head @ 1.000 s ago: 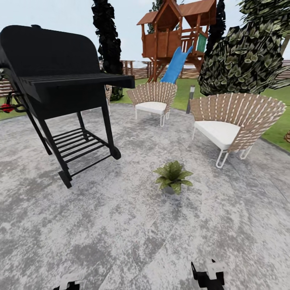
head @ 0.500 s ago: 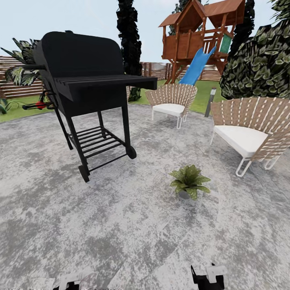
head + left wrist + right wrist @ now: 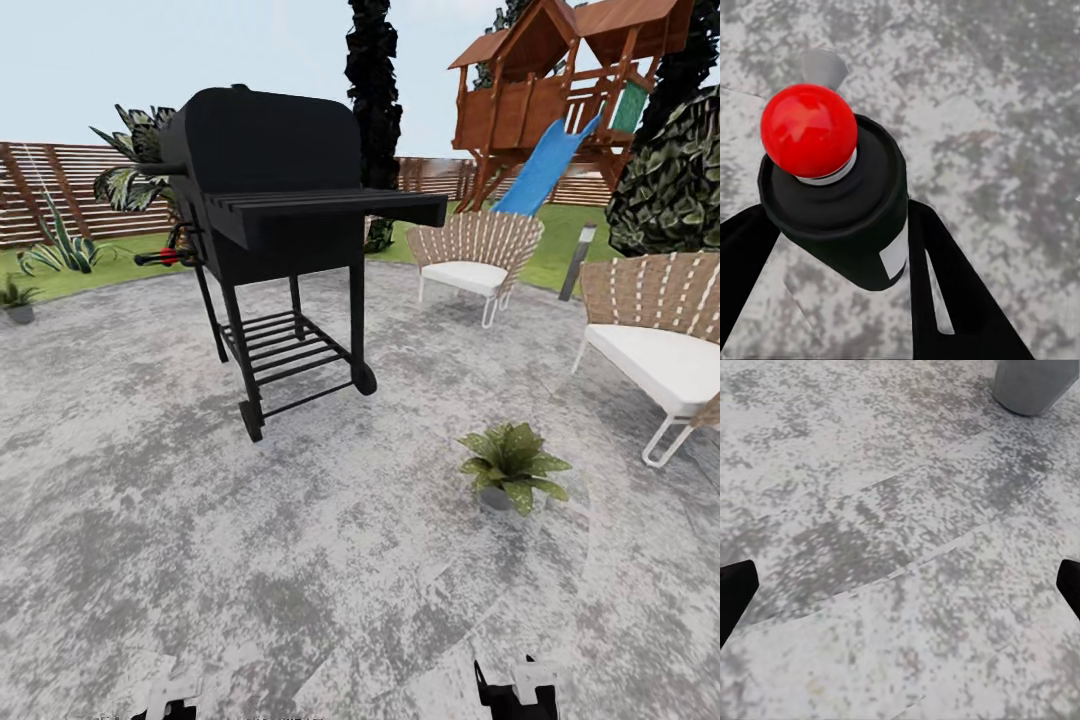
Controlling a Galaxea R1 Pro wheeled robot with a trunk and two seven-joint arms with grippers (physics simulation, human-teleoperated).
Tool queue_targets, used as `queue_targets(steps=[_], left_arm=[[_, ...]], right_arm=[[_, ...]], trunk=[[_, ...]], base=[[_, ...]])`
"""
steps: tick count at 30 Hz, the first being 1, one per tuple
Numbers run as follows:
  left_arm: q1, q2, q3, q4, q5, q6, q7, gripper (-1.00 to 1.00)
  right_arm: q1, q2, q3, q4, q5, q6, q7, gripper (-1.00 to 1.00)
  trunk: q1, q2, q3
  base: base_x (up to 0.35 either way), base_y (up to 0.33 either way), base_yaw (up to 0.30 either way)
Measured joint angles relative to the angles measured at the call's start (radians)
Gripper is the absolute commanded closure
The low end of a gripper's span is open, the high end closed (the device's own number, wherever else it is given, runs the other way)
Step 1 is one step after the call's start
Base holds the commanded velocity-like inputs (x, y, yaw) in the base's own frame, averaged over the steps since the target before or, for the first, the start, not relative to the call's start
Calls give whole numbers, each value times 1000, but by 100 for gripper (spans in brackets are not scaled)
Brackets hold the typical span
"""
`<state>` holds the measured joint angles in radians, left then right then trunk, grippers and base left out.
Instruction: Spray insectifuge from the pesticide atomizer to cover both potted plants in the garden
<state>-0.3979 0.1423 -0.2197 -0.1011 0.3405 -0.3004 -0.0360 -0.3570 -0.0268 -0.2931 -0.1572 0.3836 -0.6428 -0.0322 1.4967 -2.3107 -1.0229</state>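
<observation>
left gripper (image 3: 832,247) is pinching the pesticide atomizer (image 3: 840,210): dark can w/ a white label patch and a red ball top, black fingers (image 3: 952,292) pressed against its sides, can roughly upright in the grip, long axis running along the fingers. right gripper (image 3: 900,585) is spread wide, nothing btwn the tips, just mottled patio (image 3: 870,532) below. nearest potted plant (image 3: 512,466) sits on the paving ahead and to the right of centre, nearer the right arm's side but well apart from both claws. so the sprayer in the left has to be carried fwd and across to the right to reach it. second potted plant (image 3: 14,298) is far off at the patio's left edge, past the grill (image 3: 270,200).
</observation>
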Motion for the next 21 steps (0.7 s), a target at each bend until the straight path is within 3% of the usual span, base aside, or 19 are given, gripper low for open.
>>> queue_targets(steps=[21], left_arm=[[0, -6, -1, 0, -4, 0, 0, 100]], right_arm=[[0, 5, 1, 0, 1, -1, 0, -100]], trunk=[[0, 0, -12]], base=[[0, 0, 277]])
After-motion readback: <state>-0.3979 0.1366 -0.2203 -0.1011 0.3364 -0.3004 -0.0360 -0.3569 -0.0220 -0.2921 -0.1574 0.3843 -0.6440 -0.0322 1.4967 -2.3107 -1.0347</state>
